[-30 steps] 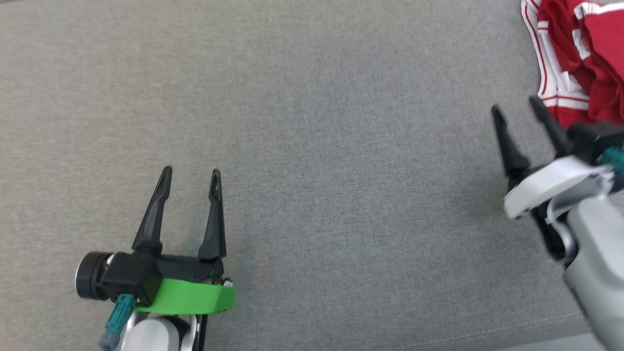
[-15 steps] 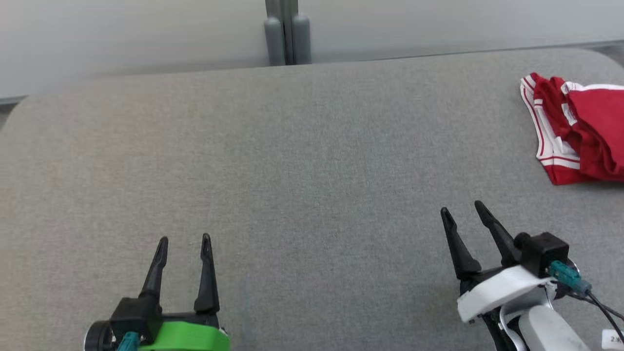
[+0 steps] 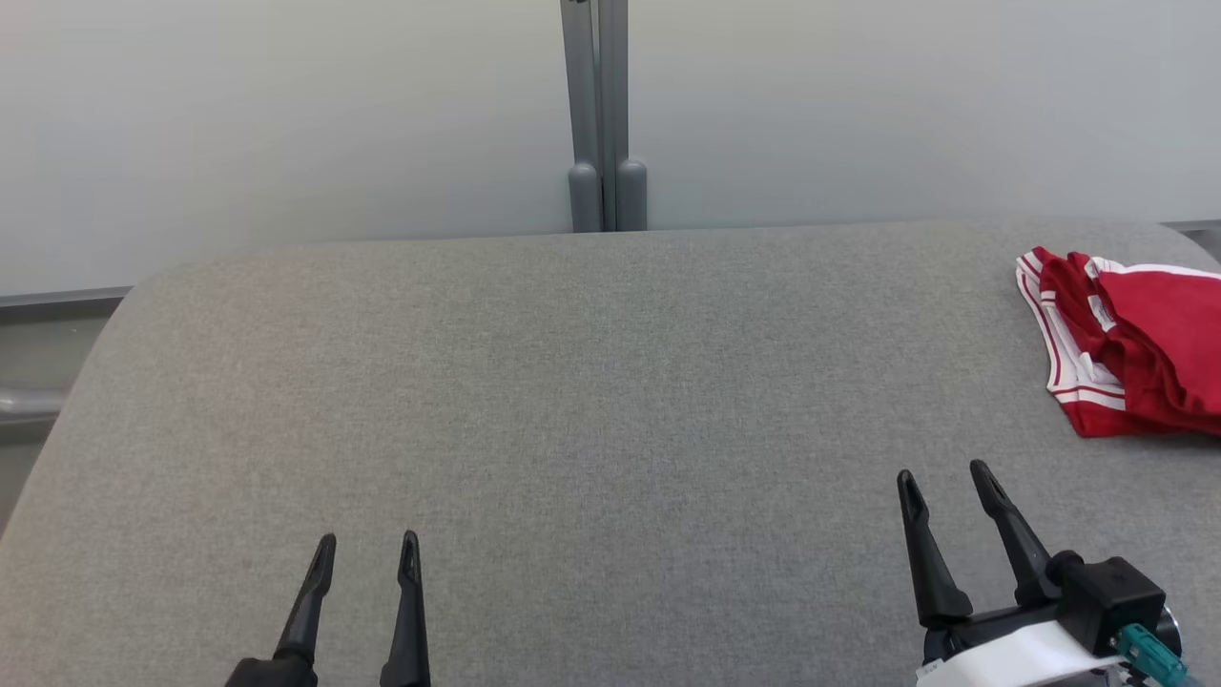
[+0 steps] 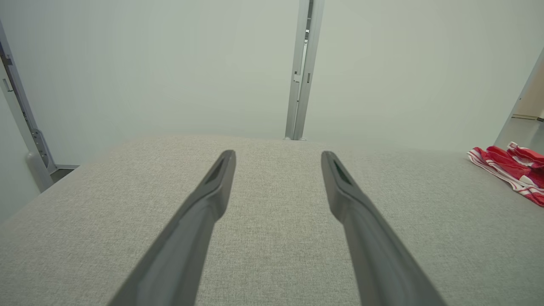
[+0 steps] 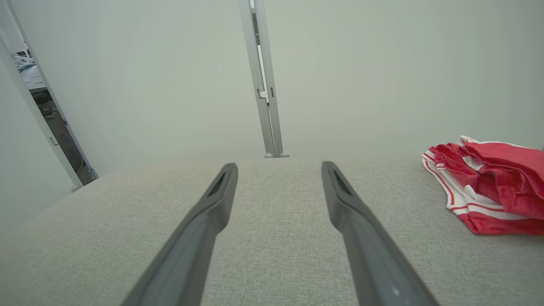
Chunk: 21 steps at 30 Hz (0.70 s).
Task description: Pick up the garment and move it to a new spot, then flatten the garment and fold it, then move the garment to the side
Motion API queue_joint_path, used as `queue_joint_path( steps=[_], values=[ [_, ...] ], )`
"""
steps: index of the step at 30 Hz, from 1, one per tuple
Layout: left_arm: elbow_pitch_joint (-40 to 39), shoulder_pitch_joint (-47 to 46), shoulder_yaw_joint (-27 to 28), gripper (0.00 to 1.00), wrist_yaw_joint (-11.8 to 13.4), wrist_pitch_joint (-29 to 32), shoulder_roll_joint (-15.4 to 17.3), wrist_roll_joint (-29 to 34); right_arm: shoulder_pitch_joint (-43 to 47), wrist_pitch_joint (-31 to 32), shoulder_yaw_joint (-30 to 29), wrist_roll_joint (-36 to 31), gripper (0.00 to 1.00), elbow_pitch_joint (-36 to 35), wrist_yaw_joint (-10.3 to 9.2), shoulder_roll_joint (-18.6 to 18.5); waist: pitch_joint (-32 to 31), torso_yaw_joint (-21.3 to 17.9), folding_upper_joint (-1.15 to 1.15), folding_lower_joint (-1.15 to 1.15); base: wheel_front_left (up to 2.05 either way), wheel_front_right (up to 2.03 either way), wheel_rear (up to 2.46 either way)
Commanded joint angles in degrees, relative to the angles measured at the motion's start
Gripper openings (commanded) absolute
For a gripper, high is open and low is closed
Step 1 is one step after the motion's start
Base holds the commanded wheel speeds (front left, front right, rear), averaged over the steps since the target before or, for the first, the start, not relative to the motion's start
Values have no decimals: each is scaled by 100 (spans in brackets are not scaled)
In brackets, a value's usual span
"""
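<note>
A folded red garment (image 3: 1135, 353) with white stripes is laid at the far right of the grey padded surface (image 3: 610, 401). The left gripper (image 3: 368, 539) is held over the near left, fingers spread and empty, well apart from the garment; the right gripper (image 3: 942, 471) is held over the near right, likewise spread and empty, near the garment but clear of it.

Garment (image 3: 1135, 353) cropped at right edge, left claw (image 3: 368, 540) base cropped at bottom

Garment (image 3: 1145, 353) red, white stripes; table (image 3: 591, 401) grey fabric; fingers (image 3: 930, 563) black.
</note>
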Motion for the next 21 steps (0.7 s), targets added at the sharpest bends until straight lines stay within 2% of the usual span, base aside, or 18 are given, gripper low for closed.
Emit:
queue_joint_path(
  steps=[1, 10, 21],
  values=[
    [33, 143, -7, 100, -31, 1, 11, 58, 160, -12, -24, -63, 100, -68, -10, 30, -181, 52, 0, 0, 0, 0, 0],
    [351, 449, -54, 100, -14, 1, 11, 157, 690, -12, -110, -197, 100, -143, -10, 131, -415, 0, 0, 0, 0, 0, 0],
    [457, 472, -34, 100, -2, 1, 10, 175, 808, -12, -227, -150, 100, -114, -10, 180, -456, -13, 0, 0, 0, 0, 0]
  ],
)
